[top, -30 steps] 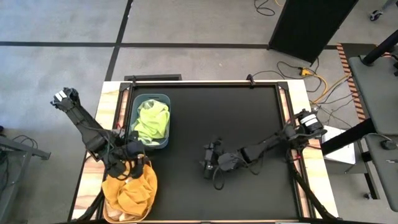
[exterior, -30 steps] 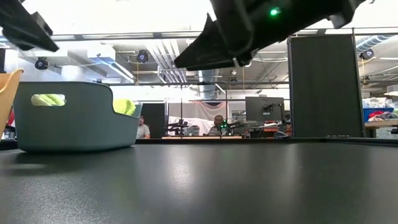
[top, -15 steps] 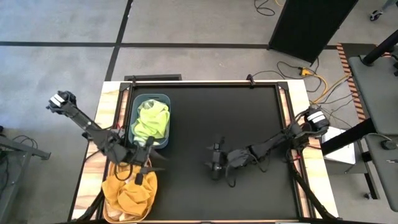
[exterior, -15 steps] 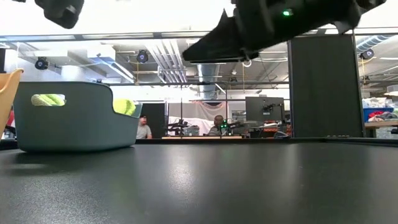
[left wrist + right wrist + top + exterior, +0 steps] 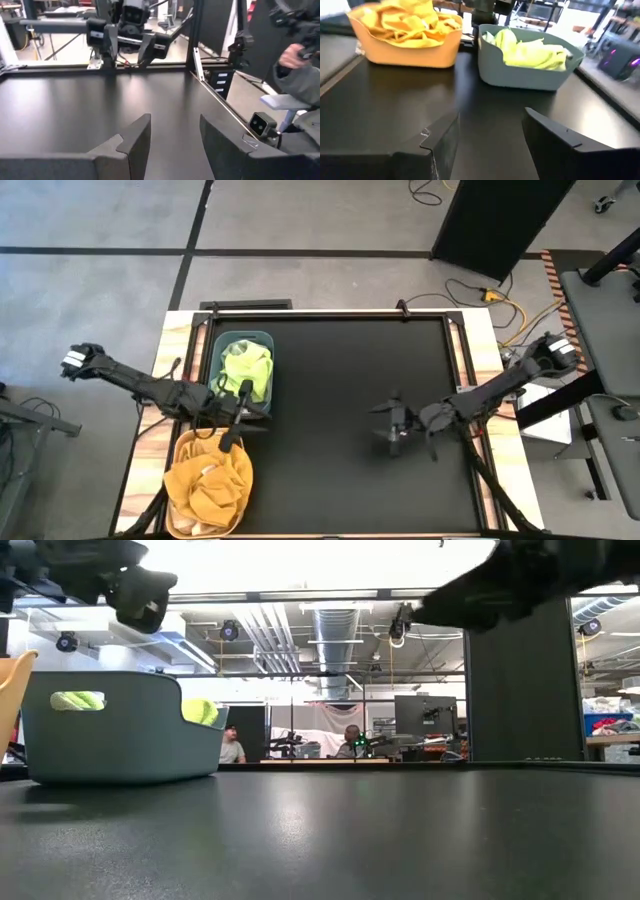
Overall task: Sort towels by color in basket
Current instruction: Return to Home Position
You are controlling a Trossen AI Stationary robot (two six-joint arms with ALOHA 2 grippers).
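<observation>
Orange bin (image 5: 405, 54): one, at the near bench (image 5: 340, 360) corner; mustard towels (image 5: 410, 17) heaped inside, number unclear.
Left tool (image 5: 172, 131): released, empty, over the gap between the two bins.
Right tool (image 5: 492, 125): released, empty, over mid-bench.
Blue bin (image 5: 525, 75): one, just behind the orange bin; green towels (image 5: 530, 50) inside, number unclear.

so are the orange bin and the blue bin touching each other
Apart. The right wrist view looks across both and shows a strip of bare table between the orange bin and the blue bin.

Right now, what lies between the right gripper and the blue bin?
Nothing: only bare black mat separates right gripper and blue bin, shown in the high view.
</observation>
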